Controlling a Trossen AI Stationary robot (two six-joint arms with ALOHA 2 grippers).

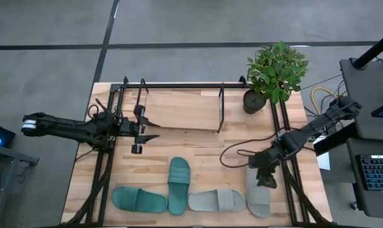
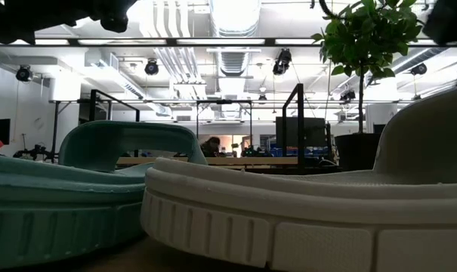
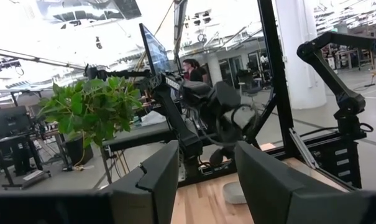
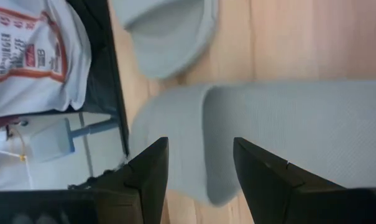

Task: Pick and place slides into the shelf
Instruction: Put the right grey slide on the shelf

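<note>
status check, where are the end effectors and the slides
Right end effector open, over the far-right grey slide. Left end effector open, empty, waiting by the shelf. All four slides on the table, none shelved.

Leafy green potted plant in a dark round pot [image 1: 275, 73] stands at the far right corner of the light wooden plank surface [image 1: 197, 152]. Black looped cable [image 1: 232, 152] lies on the boards nearby. Black keyboard [image 1: 376, 174] sits beyond the surface's right edge.
</note>
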